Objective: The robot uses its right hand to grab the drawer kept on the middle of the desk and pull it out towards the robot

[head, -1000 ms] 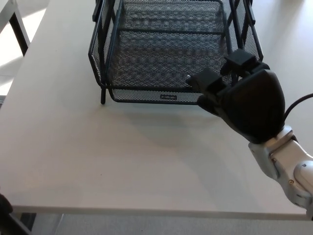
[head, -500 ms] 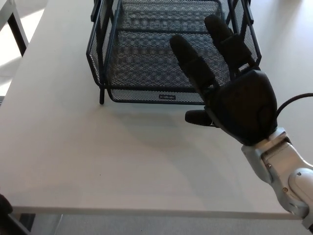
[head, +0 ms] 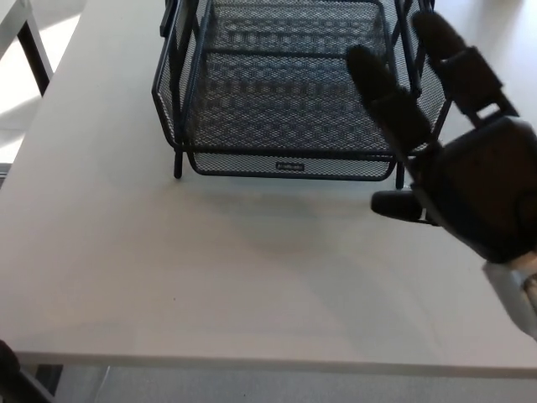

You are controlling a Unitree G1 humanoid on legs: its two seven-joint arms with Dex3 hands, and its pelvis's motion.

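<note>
Just beyond the fingertips of the right robot hand (head: 470,180), and a little to the robot's left of them, the black mesh drawer (head: 289,84) is sitting in its wire frame on the white tabletop (head: 210,269). The robot hand is hanging above the tabletop with its two thick fingers (head: 390,96) stretched out and apart, and the thumb is pointing sideways toward the robot's left. It is holding nothing. The fingers are reaching over the right front corner of the drawer, but I cannot tell if they are touching the mesh or only passing above it.

The front rim of the drawer, with a small label plate (head: 289,166) on it, is running from left to right across the view, so its long edge is lying across the direction of the pull. The drawer's middle is lying forward and to the left of the palm. Only a bit of the left hand is showing, at the lower left corner, so the right one is the only one close.

By my judgement, the fingers have let go of the drawer and the hand is drawing away to the right. After that, the hand is going out of view and the drawer is staying where it is.
</note>
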